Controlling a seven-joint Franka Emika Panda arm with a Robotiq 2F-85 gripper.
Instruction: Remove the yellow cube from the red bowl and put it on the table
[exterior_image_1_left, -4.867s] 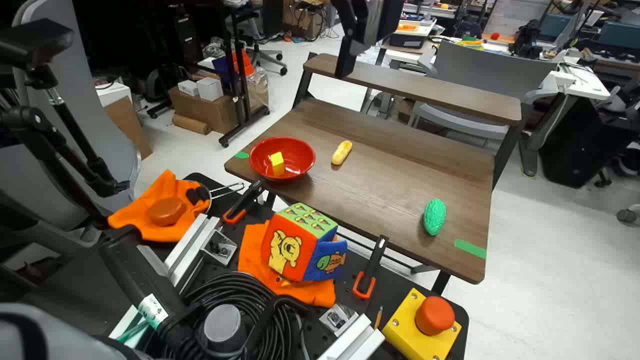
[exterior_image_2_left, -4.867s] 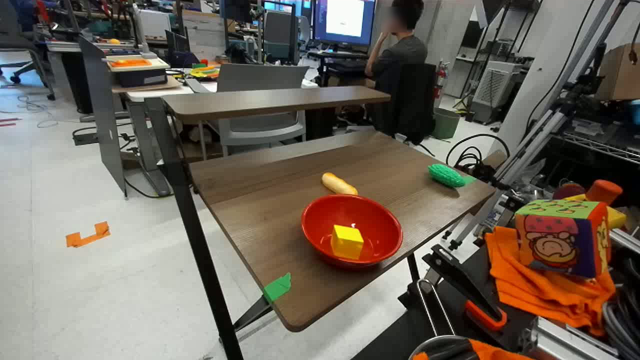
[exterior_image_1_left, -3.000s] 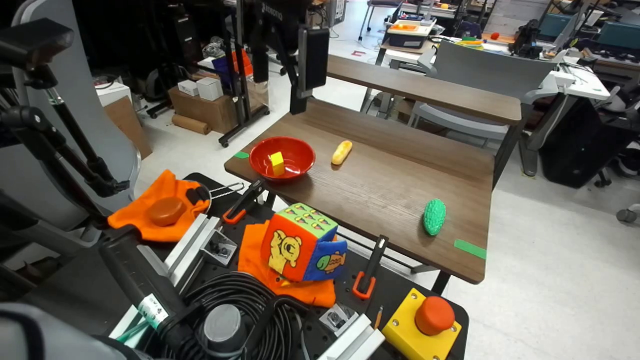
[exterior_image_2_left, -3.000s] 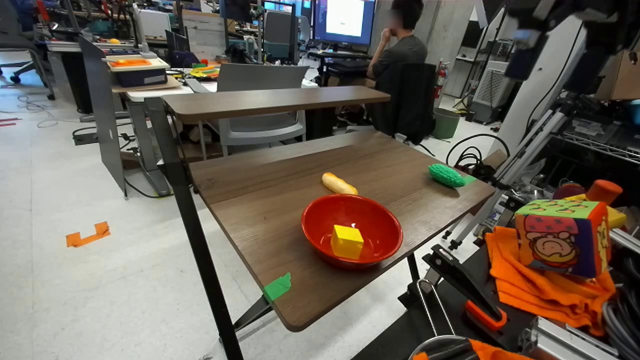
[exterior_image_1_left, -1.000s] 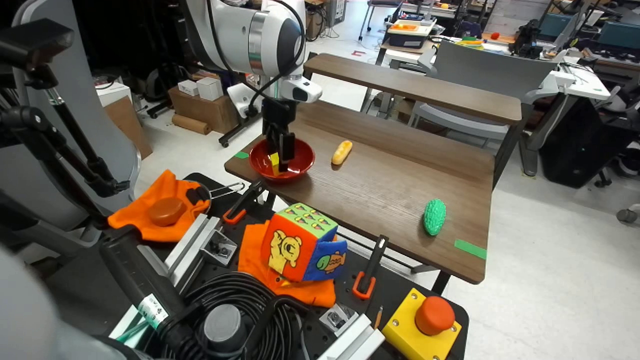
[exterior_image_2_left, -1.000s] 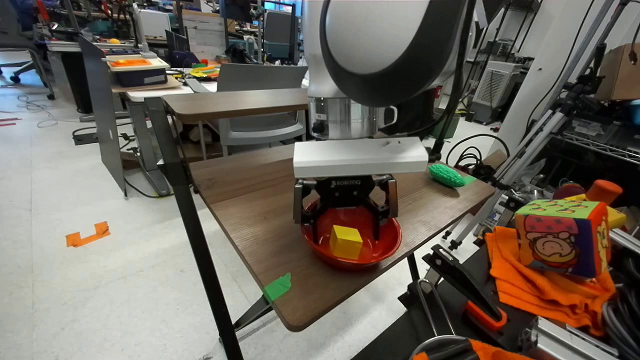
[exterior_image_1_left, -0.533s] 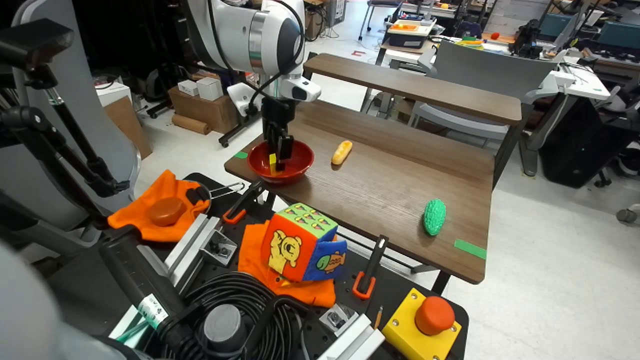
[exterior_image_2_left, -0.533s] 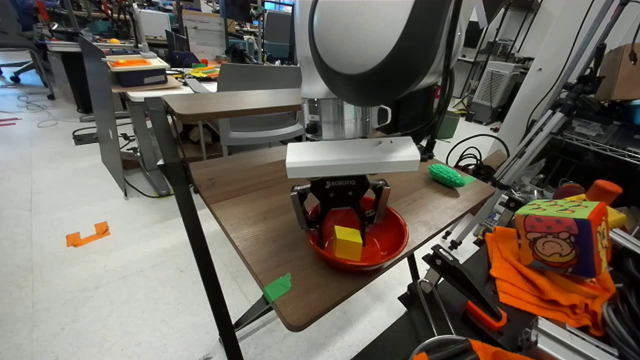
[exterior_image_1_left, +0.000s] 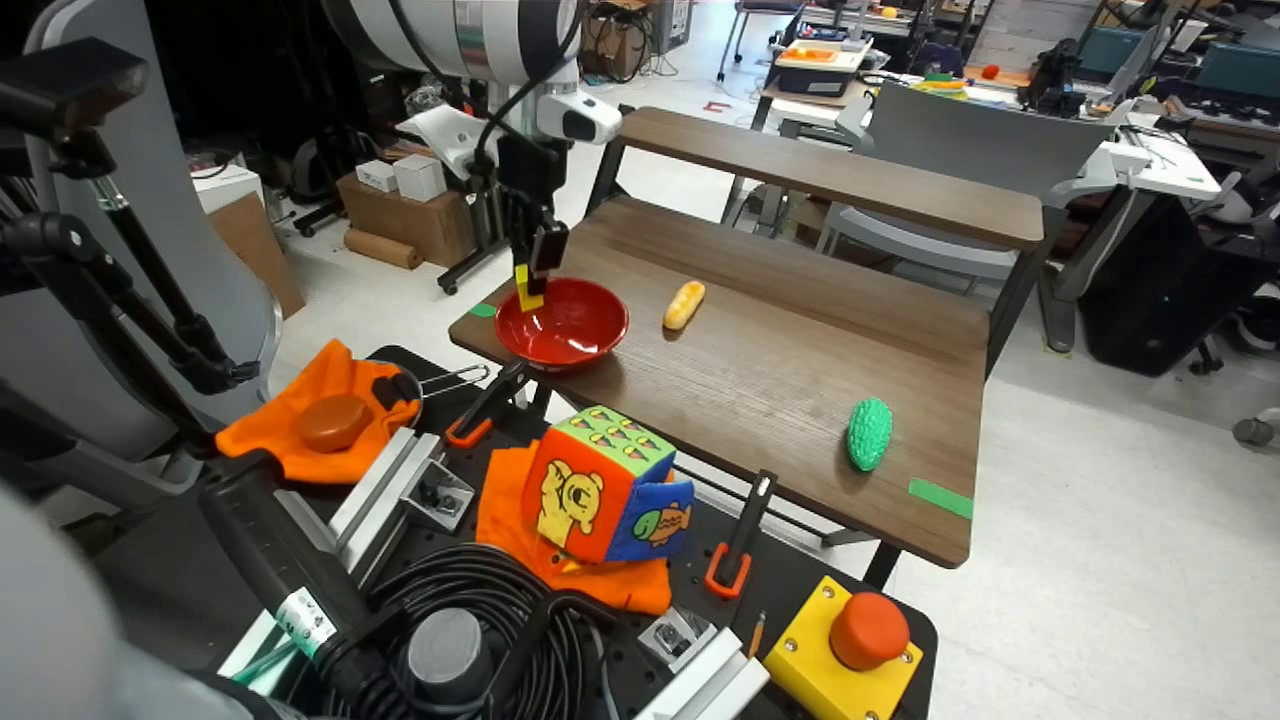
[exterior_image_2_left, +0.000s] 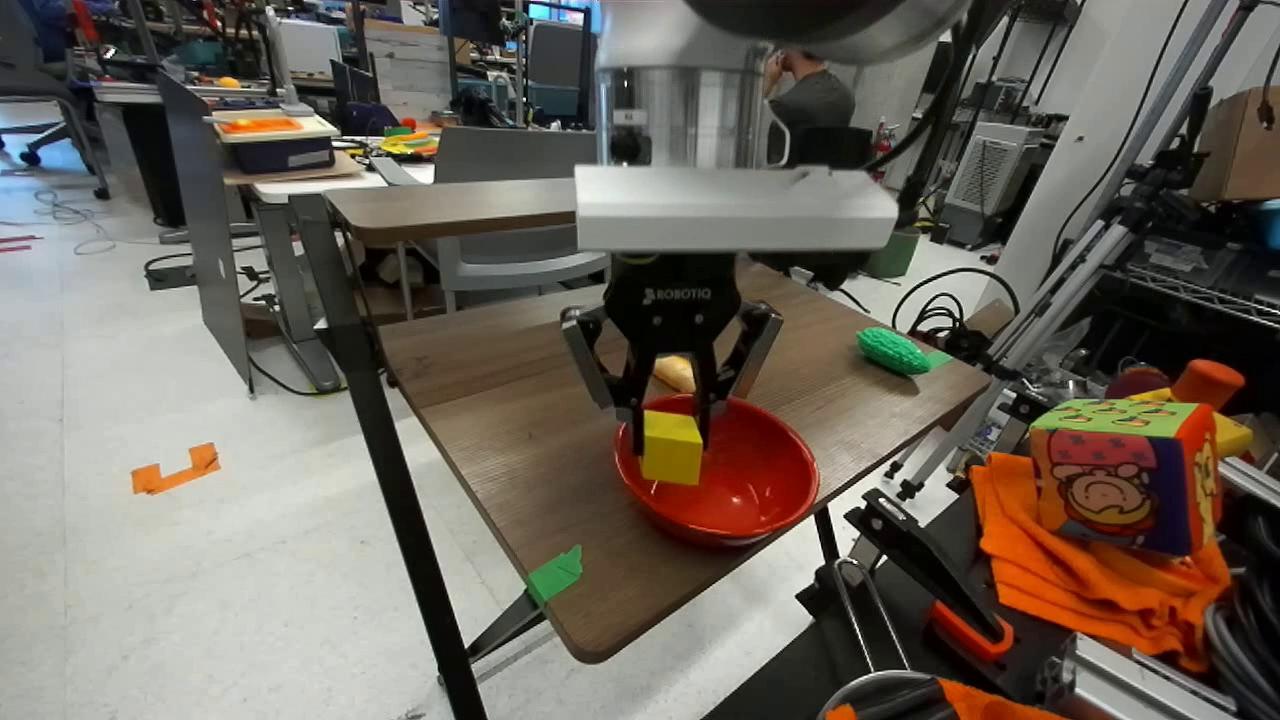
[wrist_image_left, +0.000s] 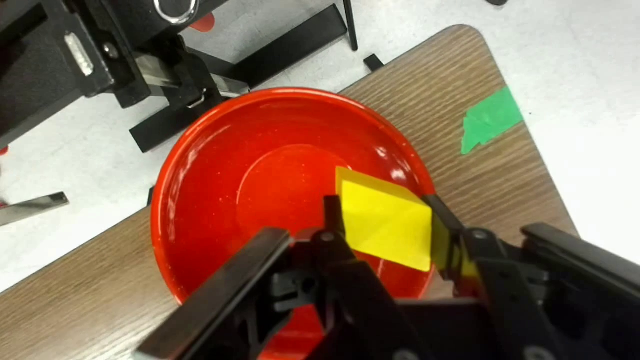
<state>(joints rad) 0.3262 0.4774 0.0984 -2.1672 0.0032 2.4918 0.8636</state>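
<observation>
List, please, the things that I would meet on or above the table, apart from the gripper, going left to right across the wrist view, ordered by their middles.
The bowl, the cube, the tape. The cube overlaps the bowl, but its middle lies further right.

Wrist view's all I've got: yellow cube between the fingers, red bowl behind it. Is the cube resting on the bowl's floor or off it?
Observer: Off it. In both exterior views the yellow cube hangs between the fingers, above the floor of the red bowl. Can't tell if its underside clears the rim.
Operator: OK. What's on the table next to the bowl, outside my frame?
Observer: A yellow bread-shaped oblong, lying on the table apart from the red bowl, across it from the green tape in your view.
</observation>
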